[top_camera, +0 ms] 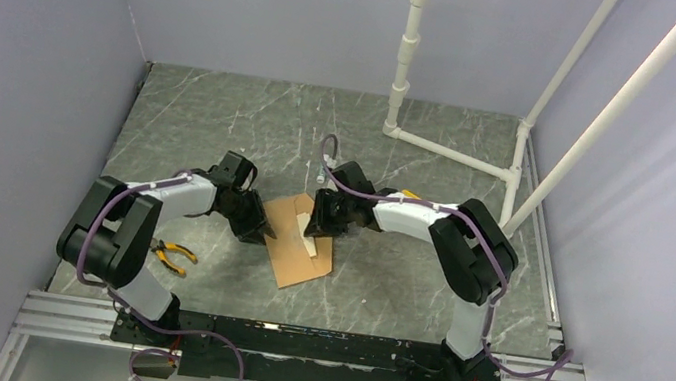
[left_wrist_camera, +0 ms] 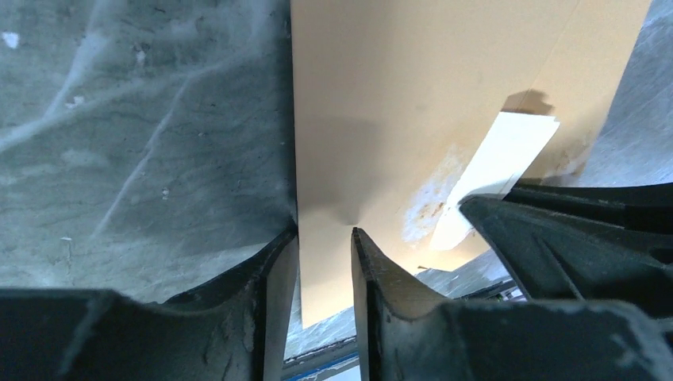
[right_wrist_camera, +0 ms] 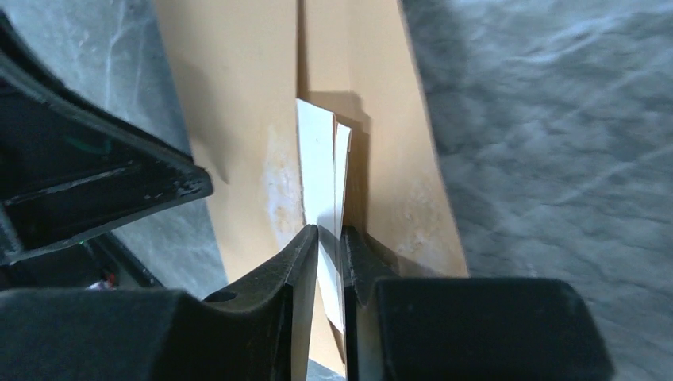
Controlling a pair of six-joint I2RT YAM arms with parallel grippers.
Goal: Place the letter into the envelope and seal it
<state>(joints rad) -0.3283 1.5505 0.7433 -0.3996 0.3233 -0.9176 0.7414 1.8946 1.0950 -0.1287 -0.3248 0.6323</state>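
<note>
Pale folded paper letter (right_wrist_camera: pixel 319 163), likely flimsy, pinched by its long side in right jaws above brown kraft-paper envelope (left_wrist_camera: pixel 397 95) beneath slightly parted left jaws.

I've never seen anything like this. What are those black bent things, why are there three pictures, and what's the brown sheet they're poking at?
They are two robot arms, a left arm and a right arm, bolted at the table's near edge. Each ends in a two-finger gripper. The wide picture comes from a fixed camera above and behind them. The two close-ups come from cameras on the wrists, so the dark shapes at the bottom are each arm's own fingers.

On the table lie a brown envelope and, further left, yellow-handled pliers. White pipes stand at the back.

The right gripper pinches a narrow white paper strip over the envelope; I cannot tell whether that is the letter. The left gripper, fingers slightly apart, sits at the envelope's edge, seemingly steadying it.
</note>
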